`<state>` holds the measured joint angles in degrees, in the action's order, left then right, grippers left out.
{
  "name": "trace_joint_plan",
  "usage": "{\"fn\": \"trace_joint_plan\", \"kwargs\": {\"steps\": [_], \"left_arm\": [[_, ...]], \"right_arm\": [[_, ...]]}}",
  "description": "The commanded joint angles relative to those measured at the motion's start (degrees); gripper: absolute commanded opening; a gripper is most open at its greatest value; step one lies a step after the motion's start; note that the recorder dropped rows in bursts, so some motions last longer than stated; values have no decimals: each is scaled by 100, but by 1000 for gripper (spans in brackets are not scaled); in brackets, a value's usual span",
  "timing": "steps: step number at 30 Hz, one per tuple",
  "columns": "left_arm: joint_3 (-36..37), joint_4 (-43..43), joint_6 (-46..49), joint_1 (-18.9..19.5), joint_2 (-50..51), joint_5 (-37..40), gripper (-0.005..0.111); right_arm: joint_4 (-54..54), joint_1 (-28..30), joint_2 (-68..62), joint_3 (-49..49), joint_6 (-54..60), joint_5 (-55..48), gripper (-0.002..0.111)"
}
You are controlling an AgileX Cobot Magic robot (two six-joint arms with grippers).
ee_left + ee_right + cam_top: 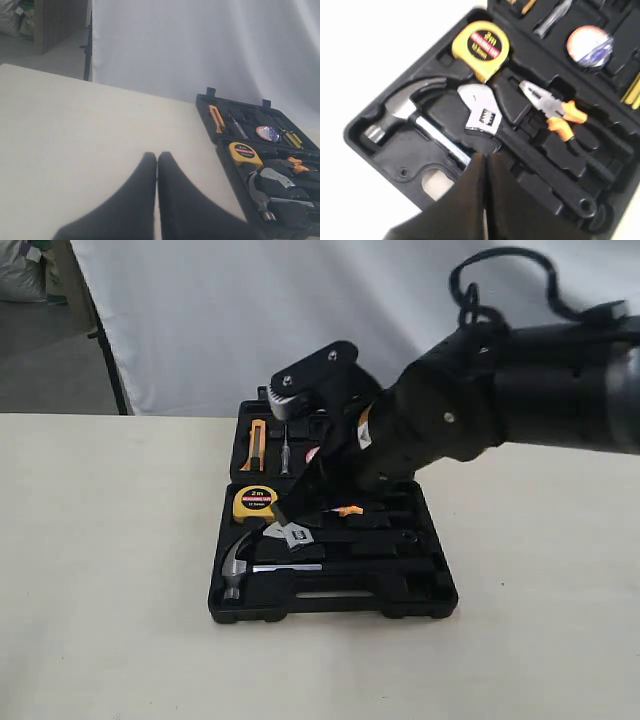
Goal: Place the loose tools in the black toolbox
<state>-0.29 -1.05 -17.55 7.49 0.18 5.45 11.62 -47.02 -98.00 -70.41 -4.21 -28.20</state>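
Note:
The black toolbox lies open on the table. In its tray rests the claw hammer, with the adjustable wrench beside it, its steel head near the hammer's claw. The small tape roll sits in the lid half. My right gripper hangs shut and empty well above the toolbox; in the exterior view it reaches in from the right over the box. My left gripper is shut over bare table, left of the toolbox, holding nothing.
A yellow tape measure and orange-handled pliers also lie in the tray. An orange knife and a screwdriver sit in the lid. A white backdrop hangs behind the table.

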Motion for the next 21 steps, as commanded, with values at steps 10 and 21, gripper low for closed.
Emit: {"fn": "trace_joint_plan", "kwargs": {"steps": [10,21], "left_arm": [[-15,-25,-27,145,-18,-41,1],[-15,-25,-27,145,-18,-41,1]], "right_arm": [[839,12,2210,1274,-1366,544,0],[827,12,3580,2977,-1864,1936,0]]}}
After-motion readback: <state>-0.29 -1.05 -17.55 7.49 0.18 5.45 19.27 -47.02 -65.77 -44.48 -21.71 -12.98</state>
